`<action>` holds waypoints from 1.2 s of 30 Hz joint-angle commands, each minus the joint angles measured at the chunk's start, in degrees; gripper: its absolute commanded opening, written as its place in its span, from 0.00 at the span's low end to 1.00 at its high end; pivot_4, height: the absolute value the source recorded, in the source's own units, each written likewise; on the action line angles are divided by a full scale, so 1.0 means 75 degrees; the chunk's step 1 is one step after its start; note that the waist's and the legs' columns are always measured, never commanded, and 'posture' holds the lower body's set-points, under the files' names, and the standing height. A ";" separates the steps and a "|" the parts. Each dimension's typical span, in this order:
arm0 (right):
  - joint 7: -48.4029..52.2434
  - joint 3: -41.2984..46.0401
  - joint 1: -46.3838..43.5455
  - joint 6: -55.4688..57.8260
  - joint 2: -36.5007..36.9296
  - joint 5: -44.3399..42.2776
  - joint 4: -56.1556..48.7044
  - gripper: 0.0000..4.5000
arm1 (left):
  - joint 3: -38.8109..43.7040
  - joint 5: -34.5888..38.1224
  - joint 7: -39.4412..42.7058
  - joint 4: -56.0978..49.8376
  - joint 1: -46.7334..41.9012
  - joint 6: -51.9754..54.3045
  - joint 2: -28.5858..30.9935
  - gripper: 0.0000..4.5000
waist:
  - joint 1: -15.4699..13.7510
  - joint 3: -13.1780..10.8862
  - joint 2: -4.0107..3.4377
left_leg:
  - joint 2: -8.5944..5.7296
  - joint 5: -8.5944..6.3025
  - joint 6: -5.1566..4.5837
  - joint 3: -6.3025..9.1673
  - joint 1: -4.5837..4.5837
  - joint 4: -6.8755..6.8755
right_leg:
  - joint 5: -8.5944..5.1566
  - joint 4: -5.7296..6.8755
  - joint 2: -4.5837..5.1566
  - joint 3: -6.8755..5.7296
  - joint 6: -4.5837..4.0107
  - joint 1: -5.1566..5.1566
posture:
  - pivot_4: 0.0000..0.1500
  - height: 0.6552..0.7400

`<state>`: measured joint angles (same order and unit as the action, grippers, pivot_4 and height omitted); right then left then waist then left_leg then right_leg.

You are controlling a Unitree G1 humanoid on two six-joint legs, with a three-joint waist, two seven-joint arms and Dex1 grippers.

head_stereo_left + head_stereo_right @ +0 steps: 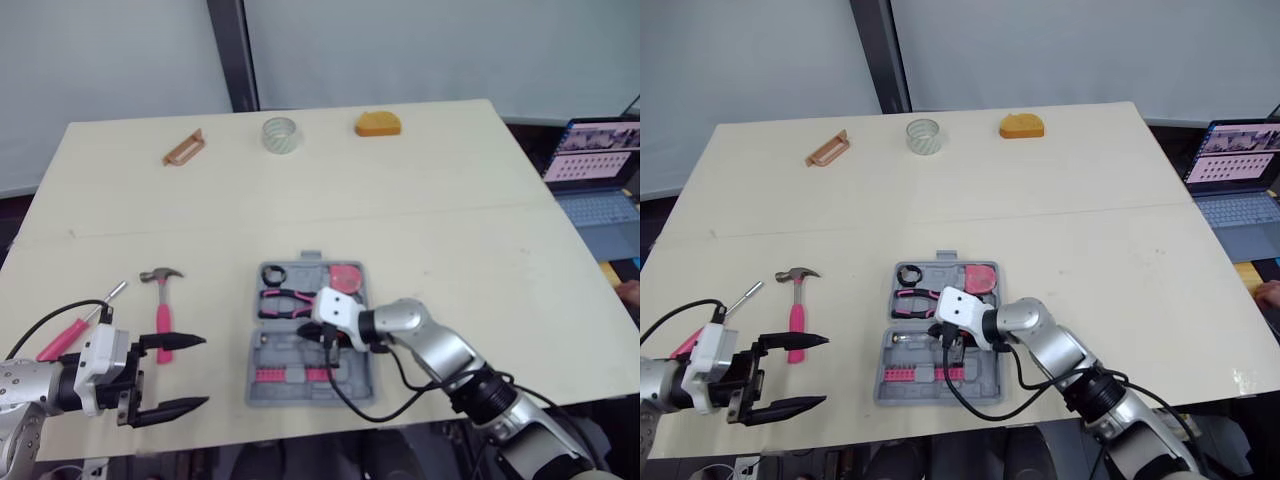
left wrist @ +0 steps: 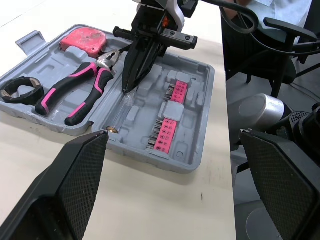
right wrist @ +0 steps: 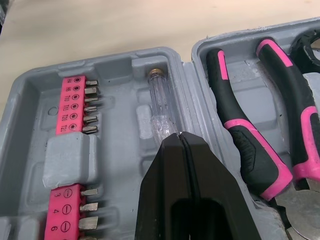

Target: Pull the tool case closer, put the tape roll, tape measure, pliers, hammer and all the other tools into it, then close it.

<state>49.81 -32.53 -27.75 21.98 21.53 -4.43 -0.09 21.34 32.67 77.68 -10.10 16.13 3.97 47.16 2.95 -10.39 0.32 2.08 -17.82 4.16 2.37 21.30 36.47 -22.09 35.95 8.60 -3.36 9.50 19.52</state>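
The grey tool case (image 1: pixel 262 392) lies open near the table's front edge. In it are a black tape roll (image 1: pixel 273 274), pink-handled pliers (image 1: pixel 283 301), a pink tape measure (image 1: pixel 346 277) and pink bit racks (image 1: pixel 288 375). My right gripper (image 1: pixel 331 352) reaches into the case with its fingers shut. Its tip rests on a clear-handled driver (image 3: pixel 160 107) lying in a slot by the hinge. My left gripper (image 1: pixel 180 373) hovers open and holds nothing, left of the case. Just beyond it lie a pink hammer (image 1: pixel 161 310) and a pink screwdriver (image 1: pixel 72 334).
Along the table's far edge sit a clear tape roll (image 1: pixel 281 135), an orange block (image 1: pixel 378 123) and a brown bracket (image 1: pixel 184 147). An open laptop (image 1: pixel 598 170) stands off the table's right side. Bare tabletop spreads between the case and the far objects.
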 commanded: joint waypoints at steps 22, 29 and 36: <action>-0.0058 -0.0318 0.0461 -0.0233 -0.0027 0.0965 0.0888 0.01 | 0.0110 0.0154 -0.0162 -0.0370 -0.0134 0.0309 0.0021 1.00 | -0.0008 0.0039 0.0034 | 0.0001 0.0000 0.0000 0.0000 -0.0020 -0.0007 | 0.0000 0.0000 0.0000 0.0000 0.0000 -0.0014 | 1.00 1.00; -0.0097 -0.0361 0.0592 -0.0174 -0.0026 0.1154 0.1037 0.01 | 0.0135 0.0153 -0.0164 -0.0368 -0.0084 0.0292 0.0011 1.00 | -0.0017 0.0074 0.0033 | 0.0002 0.0000 0.0001 0.0000 -0.0028 -0.0010 | 0.0000 -0.0001 -0.0001 0.0000 0.0000 -0.0021 | 1.00 1.00; -0.0165 -0.0399 0.0691 -0.0096 -0.0039 0.1298 0.1271 0.01 | 0.0149 0.0157 -0.0177 -0.0392 -0.0075 0.0302 0.0022 1.00 | -0.0074 0.0135 0.0034 | 0.0002 0.0000 0.0001 0.0000 -0.0033 -0.0010 | 0.0000 -0.0005 -0.0001 0.0001 -0.0001 -0.0028 | 1.00 1.00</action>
<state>49.69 -33.23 -25.58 17.77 19.90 1.08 2.37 21.34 32.68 76.36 -11.24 15.31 6.32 47.17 2.40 -9.37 0.57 2.10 -17.83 4.16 2.37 21.04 36.39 -22.09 35.90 8.60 -3.35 9.50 19.30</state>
